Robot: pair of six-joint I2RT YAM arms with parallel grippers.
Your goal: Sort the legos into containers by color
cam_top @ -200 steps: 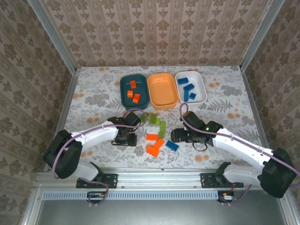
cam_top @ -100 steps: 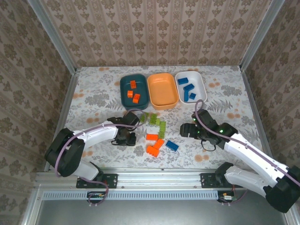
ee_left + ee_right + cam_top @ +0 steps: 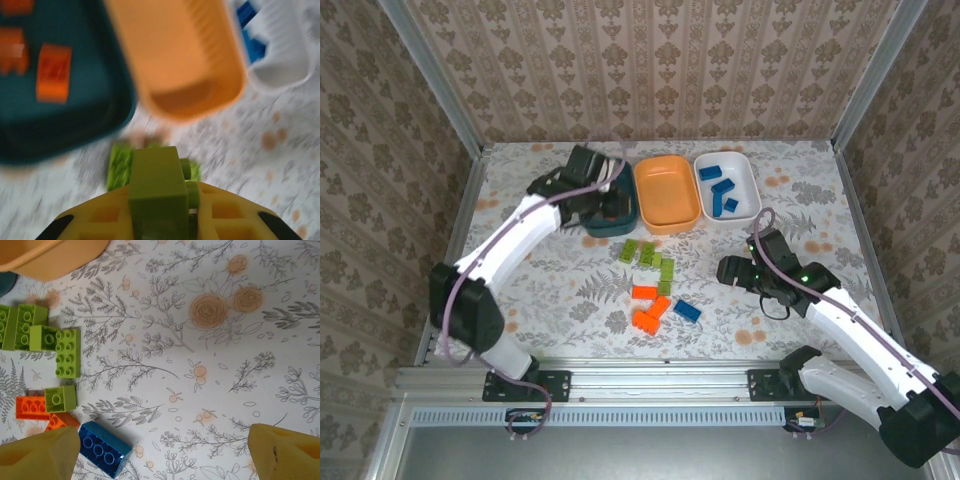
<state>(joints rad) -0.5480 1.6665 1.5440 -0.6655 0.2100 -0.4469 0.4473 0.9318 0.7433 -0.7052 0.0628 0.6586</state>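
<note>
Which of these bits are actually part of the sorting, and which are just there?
Job: green bricks, one held by the left end effector; orange bricks; blue bricks; teal bin; orange bin; white bin.
Just there: floral table cover; patterned walls; metal rail.

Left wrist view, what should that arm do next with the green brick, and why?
Probably carry the green brick a little right, over the orange bin, then open the jaws. The teal bin holds orange bricks, the white bin blue bricks, and the orange bin lies empty.
</note>
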